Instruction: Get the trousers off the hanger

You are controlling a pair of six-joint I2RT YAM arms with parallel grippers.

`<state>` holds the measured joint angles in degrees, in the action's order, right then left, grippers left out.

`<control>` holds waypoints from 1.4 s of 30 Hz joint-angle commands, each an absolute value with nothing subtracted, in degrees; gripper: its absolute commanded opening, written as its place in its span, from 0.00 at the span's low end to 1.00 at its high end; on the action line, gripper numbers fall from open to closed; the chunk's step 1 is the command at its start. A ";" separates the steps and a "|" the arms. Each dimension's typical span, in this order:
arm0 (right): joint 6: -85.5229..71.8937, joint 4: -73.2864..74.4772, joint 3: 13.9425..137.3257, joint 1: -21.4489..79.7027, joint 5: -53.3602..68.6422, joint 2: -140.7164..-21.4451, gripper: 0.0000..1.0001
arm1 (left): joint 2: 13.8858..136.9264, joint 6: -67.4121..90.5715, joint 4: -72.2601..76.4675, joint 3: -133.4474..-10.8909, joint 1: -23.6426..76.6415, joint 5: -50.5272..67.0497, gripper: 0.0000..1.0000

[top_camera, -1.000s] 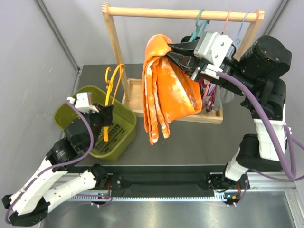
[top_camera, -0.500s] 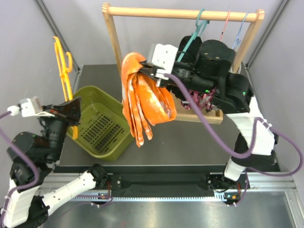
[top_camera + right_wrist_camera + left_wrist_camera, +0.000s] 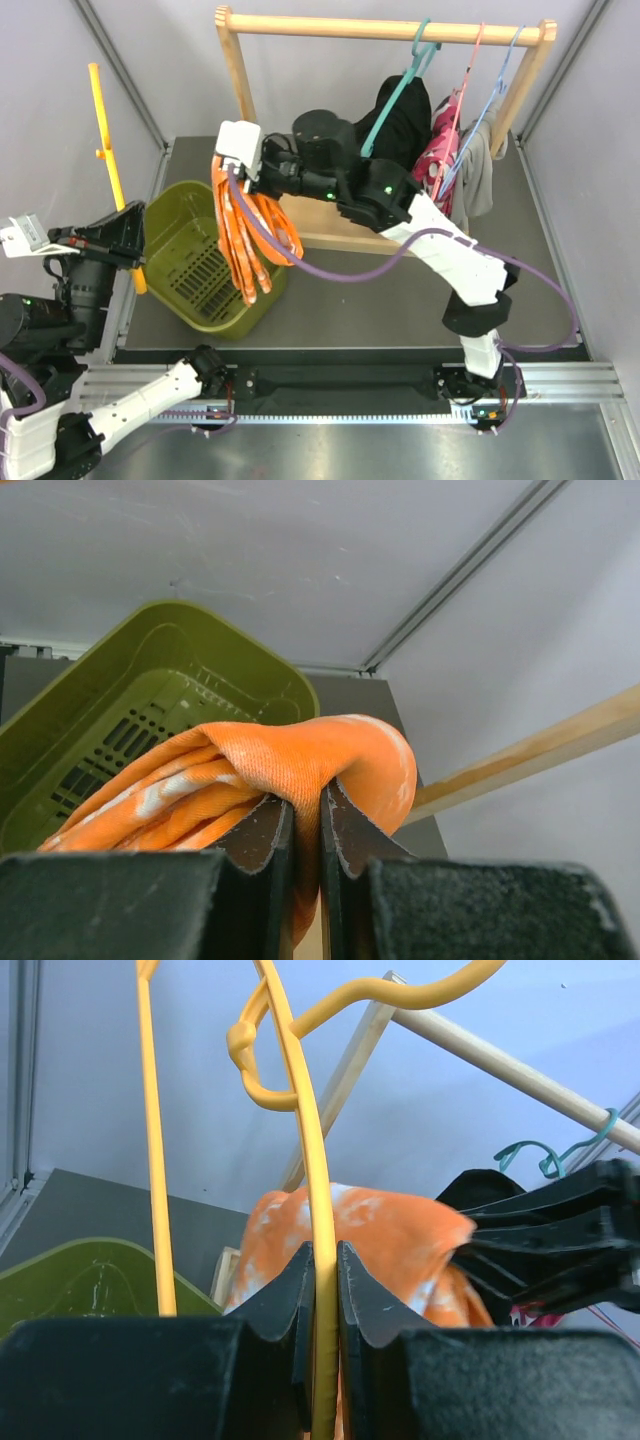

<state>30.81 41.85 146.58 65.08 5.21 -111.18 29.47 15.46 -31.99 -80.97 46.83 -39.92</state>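
Orange and yellow against olive, under pale wood.
The trousers are bright orange, mottled with whitish tie-dye patches; the hanger is plain yellow, and the basket a dull olive green. The rack is light, bare wood over a dark grey tabletop. On the rack hang a black cloth, a pink cloth with a busy red-and-white print, and a flat grey cloth. The left tool and right tool are black, the arms white with black joints, the walls pale grey.
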 commanded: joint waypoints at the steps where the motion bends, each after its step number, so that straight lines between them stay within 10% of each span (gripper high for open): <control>1: 28.83 28.22 148.36 65.74 2.99 -111.88 0.00 | 28.04 13.62 -30.50 -83.14 46.67 -39.73 0.00; 12: 21.89 23.20 149.94 66.44 1.41 -122.78 0.12 | 26.90 14.15 -33.66 -84.64 46.58 -39.82 0.00; 22: 24.16 26.45 150.29 66.62 4.47 -121.82 0.76 | 26.72 16.70 -36.65 -84.11 46.58 -36.83 0.00; 27: 30.22 32.95 149.77 66.62 10.19 -116.81 0.93 | 26.46 18.10 -38.67 -83.50 46.58 -35.33 0.00; 42: 48.86 55.80 146.43 66.97 12.92 -100.64 1.00 | 27.33 24.87 -46.93 -81.65 46.67 -22.87 0.00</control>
